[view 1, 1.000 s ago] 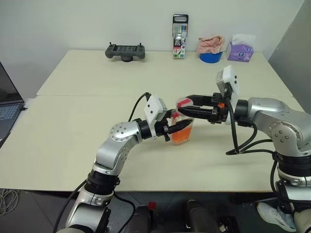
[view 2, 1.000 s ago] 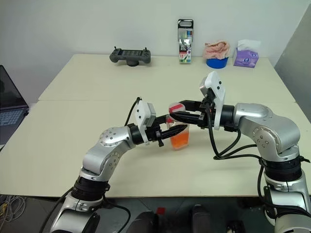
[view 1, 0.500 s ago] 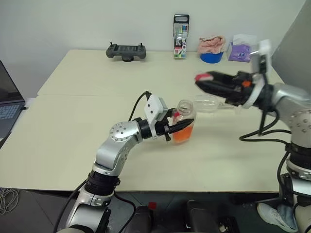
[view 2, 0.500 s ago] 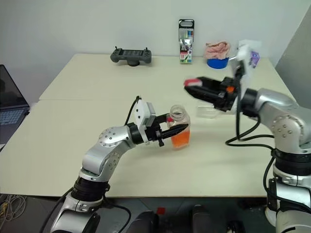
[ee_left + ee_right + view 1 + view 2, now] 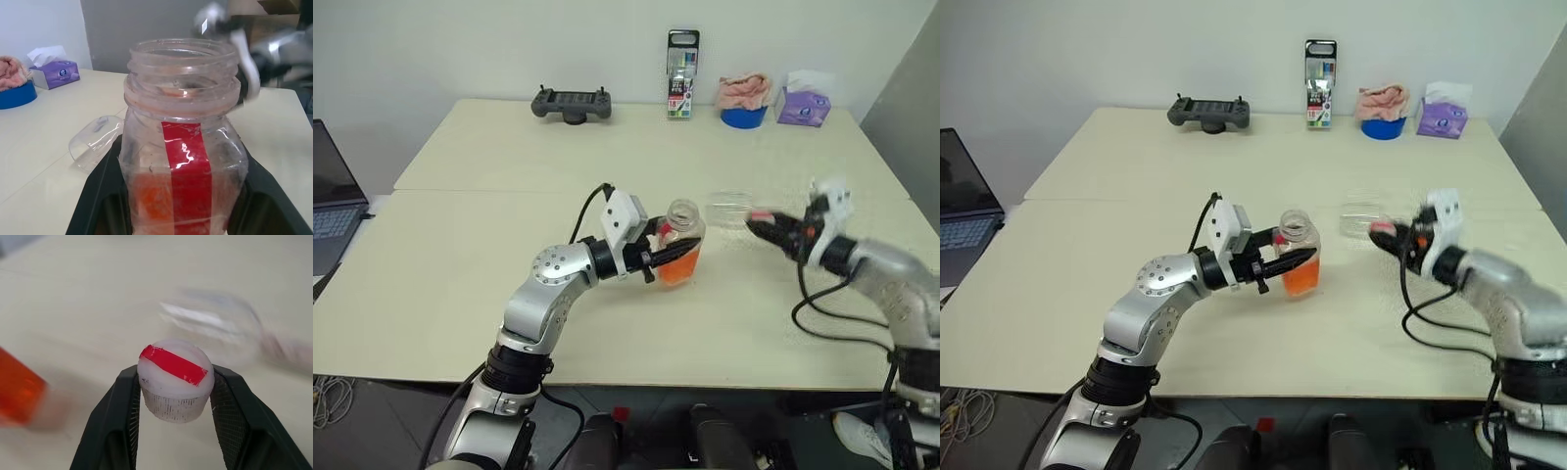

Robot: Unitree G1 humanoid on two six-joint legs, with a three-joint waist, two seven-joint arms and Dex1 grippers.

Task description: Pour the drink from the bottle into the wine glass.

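My left gripper (image 5: pixel 668 258) is shut on the bottle (image 5: pixel 682 247), holding it upright just above the table near the middle. The neck is uncapped, and the orange-red drink (image 5: pixel 677 271) fills the lower part. In the left wrist view the black fingers (image 5: pixel 98 196) clamp both sides of the bottle (image 5: pixel 183 161). My right gripper (image 5: pixel 762 221) is low over the table on the right, shut on the white cap with a red stripe (image 5: pixel 174 378). The wine glass (image 5: pixel 729 209) lies on its side on the table, between the bottle and the right gripper.
Along the table's far edge are a game controller (image 5: pixel 572 102), a tall marker pack (image 5: pixel 678 61), a blue bowl with a pink cloth (image 5: pixel 742 98) and a purple tissue box (image 5: pixel 803 106). A laptop (image 5: pixel 331 206) sits off the left side.
The right gripper took the cap off the bottle, swung up and to the right, then dropped low beside the lying glass. The left gripper and bottle stayed put.
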